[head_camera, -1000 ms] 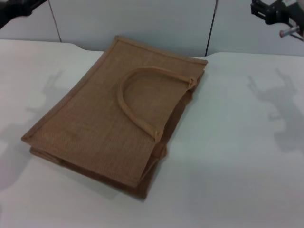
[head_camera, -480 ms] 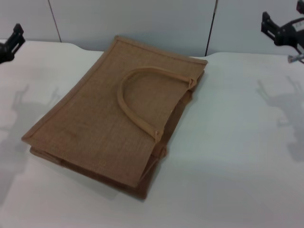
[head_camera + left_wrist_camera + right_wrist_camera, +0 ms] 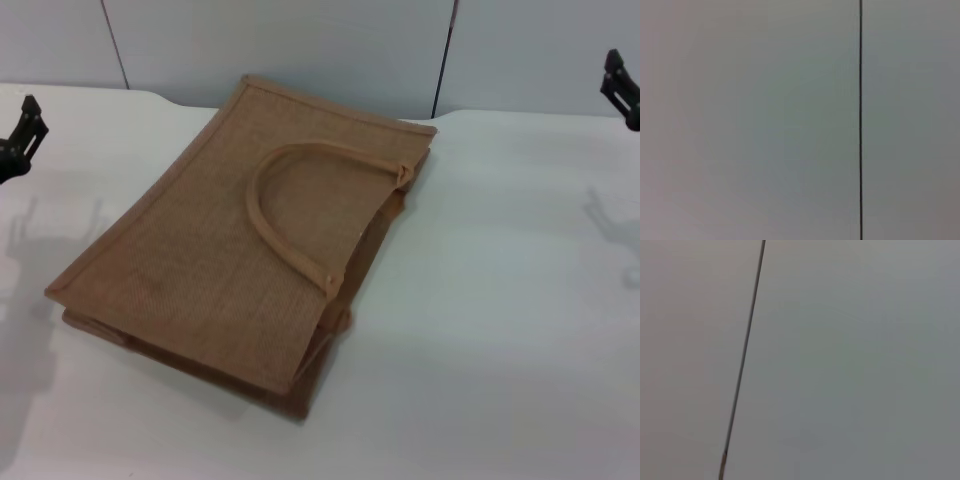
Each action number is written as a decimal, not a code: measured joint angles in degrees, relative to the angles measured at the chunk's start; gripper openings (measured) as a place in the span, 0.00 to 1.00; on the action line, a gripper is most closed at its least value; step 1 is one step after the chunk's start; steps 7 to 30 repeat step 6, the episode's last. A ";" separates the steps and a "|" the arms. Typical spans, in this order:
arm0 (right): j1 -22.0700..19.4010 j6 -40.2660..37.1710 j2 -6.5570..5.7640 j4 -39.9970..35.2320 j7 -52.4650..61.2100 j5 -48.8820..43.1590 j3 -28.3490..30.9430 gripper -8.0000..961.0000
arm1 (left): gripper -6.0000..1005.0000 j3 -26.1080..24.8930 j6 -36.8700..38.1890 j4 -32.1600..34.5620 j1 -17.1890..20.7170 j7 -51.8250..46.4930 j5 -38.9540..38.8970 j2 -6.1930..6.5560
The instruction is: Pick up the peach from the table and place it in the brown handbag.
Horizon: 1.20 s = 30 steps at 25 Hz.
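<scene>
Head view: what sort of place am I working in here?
Probably a bare lab or test bench: a wide plain white table, pale grey wall panels with dark seams behind it, and only a flat tan-brown woven jute handbag laid out.

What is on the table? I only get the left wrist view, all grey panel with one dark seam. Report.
Observer: The head view shows the brown handbag lying flat on the table, with one arched handle on top.
Operator: Find the peach. Tell me where.
Observer: No peach shows in any view. Whether the bag hides it, I cannot tell.
Operator: Give me both arms.
Observer: The left pincer hangs at the head view's left edge and the right pincer at its right edge, both well away from the bag.
</scene>
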 joint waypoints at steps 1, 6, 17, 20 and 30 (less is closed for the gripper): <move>0.39 -0.79 0.00 1.29 0.07 0.00 -0.01 0.91 | 0.87 0.00 0.07 -0.35 -0.12 0.03 -0.17 0.03; 1.26 -1.46 0.02 2.95 0.26 0.03 -0.51 0.91 | 0.87 0.00 0.72 -1.31 -0.23 0.11 -0.40 0.06; 1.26 -1.46 0.02 2.95 0.26 0.03 -0.51 0.91 | 0.87 0.00 0.72 -1.31 -0.23 0.11 -0.40 0.06; 1.26 -1.46 0.02 2.95 0.26 0.03 -0.51 0.91 | 0.87 0.00 0.72 -1.31 -0.23 0.11 -0.40 0.06; 1.26 -1.46 0.02 2.95 0.26 0.03 -0.51 0.91 | 0.87 0.00 0.72 -1.31 -0.23 0.11 -0.40 0.06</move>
